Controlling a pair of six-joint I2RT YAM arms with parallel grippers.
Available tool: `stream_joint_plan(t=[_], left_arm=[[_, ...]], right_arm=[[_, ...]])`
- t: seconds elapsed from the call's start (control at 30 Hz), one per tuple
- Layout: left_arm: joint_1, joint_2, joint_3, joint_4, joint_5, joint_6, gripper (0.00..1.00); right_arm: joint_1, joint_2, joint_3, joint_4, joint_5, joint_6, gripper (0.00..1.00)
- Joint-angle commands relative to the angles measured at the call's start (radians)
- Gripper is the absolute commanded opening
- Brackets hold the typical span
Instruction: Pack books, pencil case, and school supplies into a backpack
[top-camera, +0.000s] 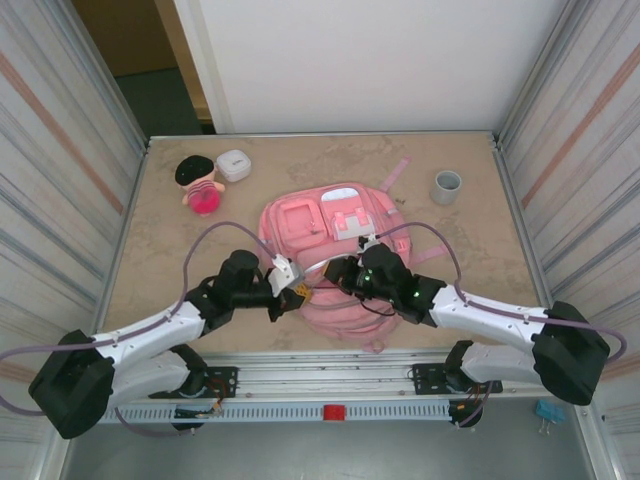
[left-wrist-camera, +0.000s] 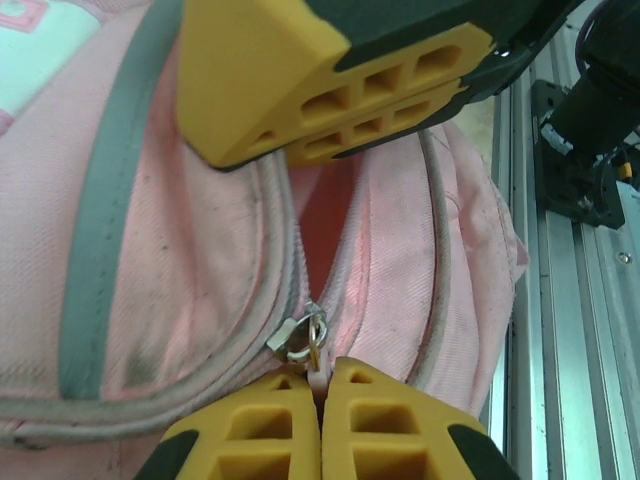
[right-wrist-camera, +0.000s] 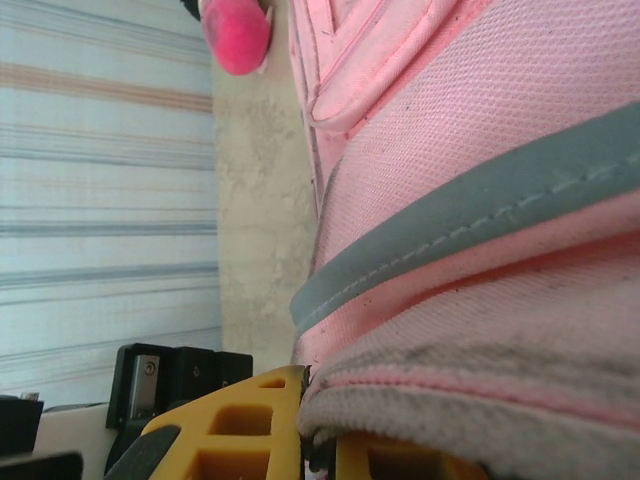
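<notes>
Lying flat at the middle of the surface (top-camera: 300, 170), the pink backpack (top-camera: 335, 235) has both arms meeting over its near end. The left pincer (top-camera: 296, 290) reaches in from the left and the right pincer (top-camera: 338, 276) from the right, their tips close together above the pack's near edge.

Left wrist view: the left pincer (left-wrist-camera: 320, 392) is pressed together on the zip pull (left-wrist-camera: 300, 338), whose small pink tab runs down between the yellow fingertips (left-wrist-camera: 260, 430). The zip track above it stands slightly parted. The right pincer (left-wrist-camera: 300, 140) sits just beyond, also pressed together, against the pink cloth beside the grey piping.

Right wrist view: the right pincer (right-wrist-camera: 315, 440) pinches a fold of the backpack (right-wrist-camera: 450, 200) at its zipped edge.

Far side of the surface: a pink doll (top-camera: 200, 185) and a small white box (top-camera: 233, 165) at the left, and a grey cup (top-camera: 446, 186) at the right, all well apart from both pincers.
</notes>
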Motion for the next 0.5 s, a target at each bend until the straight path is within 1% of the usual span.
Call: stream_joint_plan(t=[0.0,0.1,0.17,0.23,0.27,0.33,0.37,0.4,0.47], left_arm=[[-0.063,0.012,0.072,0.076,0.077,0.005,0.0],[-0.105,0.026,0.078,0.12,-0.022,-0.036,0.01],[-0.126,0.022,0.062,0.176,-0.039,-0.041,0.07],[-0.133,0.011,0.062,0.174,-0.058,-0.037,0.15],[-0.134,-0.002,0.065,0.147,-0.079,-0.027,0.22],[-0.133,-0.042,0.067,0.087,-0.123,0.013,0.33],[-0.133,-0.072,0.067,0.045,-0.144,0.048,0.42],[-0.134,-0.103,0.063,0.009,-0.17,0.093,0.47],[-0.134,-0.165,0.042,-0.027,-0.214,0.18,0.55]], right_arm=[[0.007,0.045,0.042,0.069,0.025,0.004,0.05],[0.012,0.059,0.063,0.055,0.024,-0.009,0.05],[0.012,0.059,0.071,0.033,0.024,-0.022,0.05],[0.005,0.051,0.08,0.001,0.021,-0.05,0.05],[-0.001,0.045,0.09,-0.035,0.014,-0.079,0.06],[-0.018,0.032,0.121,-0.133,-0.018,-0.182,0.06],[-0.028,0.027,0.142,-0.189,-0.046,-0.244,0.05],[-0.044,0.025,0.162,-0.238,-0.088,-0.305,0.04],[-0.07,0.015,0.187,-0.31,-0.145,-0.407,0.03]])
